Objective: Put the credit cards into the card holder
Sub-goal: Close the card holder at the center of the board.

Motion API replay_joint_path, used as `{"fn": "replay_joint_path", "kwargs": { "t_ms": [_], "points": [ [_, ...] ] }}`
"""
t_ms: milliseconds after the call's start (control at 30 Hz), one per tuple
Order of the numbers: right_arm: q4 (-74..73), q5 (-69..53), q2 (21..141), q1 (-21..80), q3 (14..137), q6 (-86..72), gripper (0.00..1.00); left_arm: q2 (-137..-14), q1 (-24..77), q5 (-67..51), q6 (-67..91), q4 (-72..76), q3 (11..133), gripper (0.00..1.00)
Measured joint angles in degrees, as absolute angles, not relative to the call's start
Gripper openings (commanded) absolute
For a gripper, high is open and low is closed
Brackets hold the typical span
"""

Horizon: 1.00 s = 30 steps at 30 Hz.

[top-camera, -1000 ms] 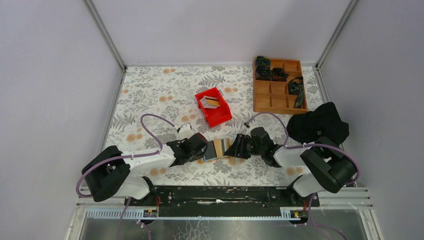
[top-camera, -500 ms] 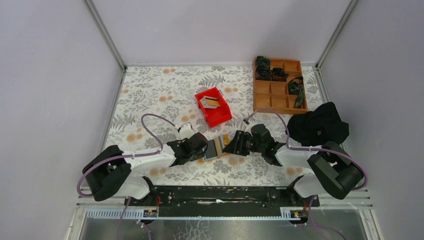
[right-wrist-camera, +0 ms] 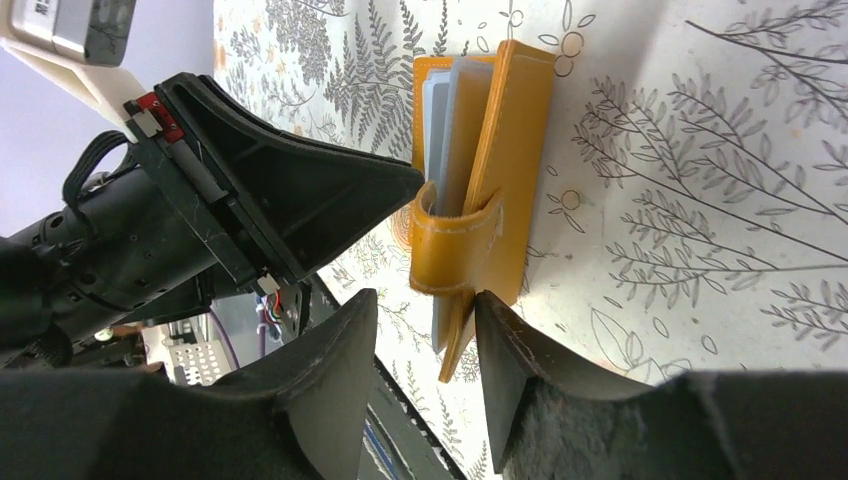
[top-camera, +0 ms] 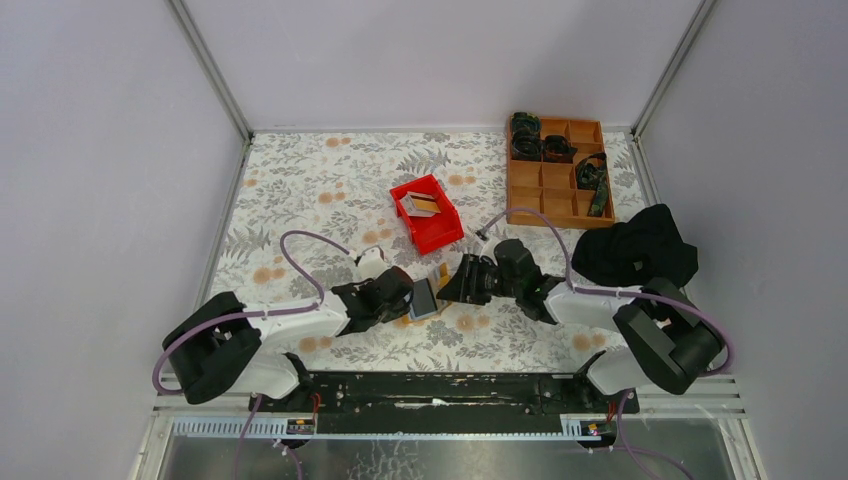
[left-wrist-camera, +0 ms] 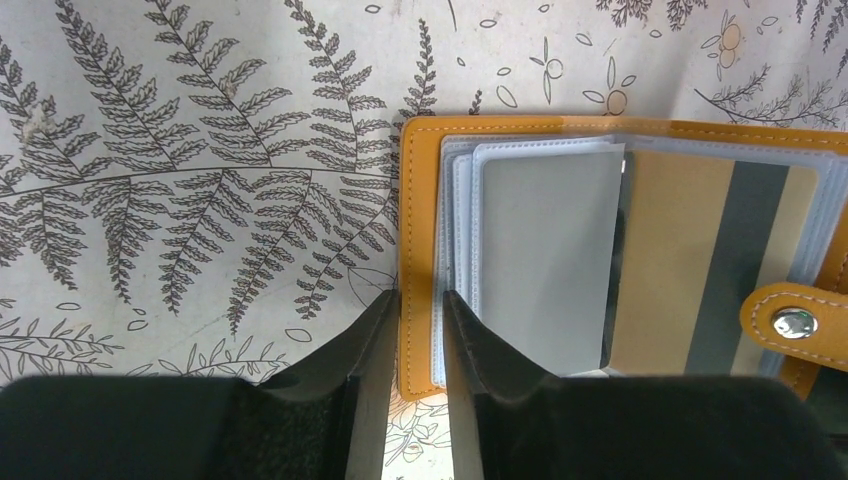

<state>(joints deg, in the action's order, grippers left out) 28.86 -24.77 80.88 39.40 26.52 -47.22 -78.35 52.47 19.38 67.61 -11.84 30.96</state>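
The tan-orange card holder [top-camera: 425, 298] sits between my two grippers near the front middle of the table, with its right half tilted up beside the left half. My left gripper [top-camera: 406, 300] is shut on its left edge [left-wrist-camera: 418, 250]. In the left wrist view, clear sleeves hold a grey card [left-wrist-camera: 545, 260] and a gold card with a dark stripe [left-wrist-camera: 700, 260]. In the right wrist view, the holder [right-wrist-camera: 515, 150] shows edge-on. My right gripper [right-wrist-camera: 420, 300] is open, with the strap tab between its jaws, against the right finger. More cards [top-camera: 422, 204] lie in the red bin.
A red plastic bin [top-camera: 445, 232] stands just behind the holder. An orange-brown compartment tray [top-camera: 556, 190] with dark items is at the back right. A black cloth [top-camera: 635, 250] lies at the right. Enclosure walls stand on three sides.
My right gripper has moved left and away from me. It has lifted the holder's right half from flat to roughly upright. My left gripper has kept its hold.
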Motion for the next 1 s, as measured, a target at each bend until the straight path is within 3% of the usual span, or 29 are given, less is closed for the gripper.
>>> {"fn": "replay_joint_path", "kwargs": {
  "t_ms": [200, 467, 733, 833, 933, 1000],
  "points": [
    [21.5, -22.2, 84.5, 43.1, 32.8, -43.0, 0.45, -78.1, 52.5, 19.4, 67.9, -11.4, 30.6, 0.29],
    [10.0, -13.3, 87.7, 45.4, 39.1, -38.8, 0.29, -77.3, 52.4, 19.4, 68.3, -10.6, 29.8, 0.32],
    [3.4, -6.8, 90.7, 46.3, 42.2, -36.6, 0.35, -76.1, 52.5, 19.0, 69.0, -9.9, 29.0, 0.34],
    [1.8, -5.0, 90.6, 47.4, 43.3, -35.7, 0.33, -76.1, 52.4, 19.0, 69.1, -9.7, 28.9, 0.34],
    [0.5, -3.9, 90.6, 48.1, 44.5, -34.8, 0.23, -75.9, 52.4, 19.0, 69.3, -9.6, 28.7, 0.39],
    [-0.1, -3.5, 90.6, 48.3, 45.3, -34.5, 0.17, -75.3, 52.5, 18.8, 70.0, -9.4, 28.3, 0.48]
  ]
}}
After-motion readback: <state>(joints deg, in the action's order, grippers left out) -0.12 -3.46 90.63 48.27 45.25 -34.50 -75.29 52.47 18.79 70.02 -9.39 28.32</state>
